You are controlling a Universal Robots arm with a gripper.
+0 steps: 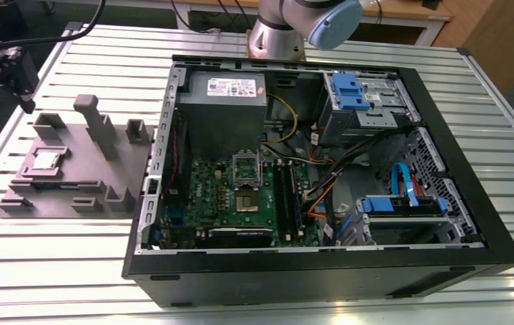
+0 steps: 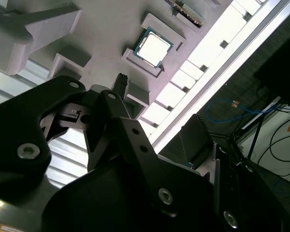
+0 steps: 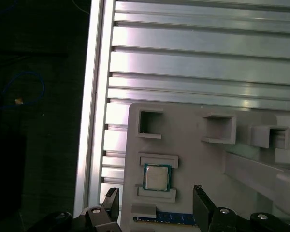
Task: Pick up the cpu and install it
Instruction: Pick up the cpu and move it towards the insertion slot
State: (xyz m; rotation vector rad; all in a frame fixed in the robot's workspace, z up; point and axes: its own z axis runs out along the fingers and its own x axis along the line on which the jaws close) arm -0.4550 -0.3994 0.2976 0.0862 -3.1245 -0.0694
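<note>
Two fingers [image 3: 111,202] of the gripper [image 3: 155,189] stand wide apart and hold nothing.

Item 1, the cpu [image 3: 157,177]: you find it lying flat in a shallow seat on the grey-mauve block [image 3: 193,159], framed by a raised lip on each of two opposite sides. In the first wrist view it lies between the two fingertips' lines and clear of both. Its silver top faces up. In the second wrist view the cpu [image 2: 154,47] catches the light beyond one dark fingertip [image 2: 121,81].

Item 2, a blue-edged strip [image 3: 164,219]: it lies along the block's edge just beside the cpu's seat.

Item 3, the block in the exterior view [image 1: 103,169]: it rests on the slatted metal table [image 1: 76,244], at the exterior view's left, with upright posts rising from it. The cpu [image 1: 47,160] sits near the block's outer side.

Item 4, the open computer case [image 1: 473,203]: you see it just beside the block, toward the exterior view's right. It holds a green board with a dark square socket frame [image 1: 246,184] and a grey power-supply box [image 1: 223,101].

Item 5, the arm's base [image 1: 280,37]: it stands beyond the case.
</note>
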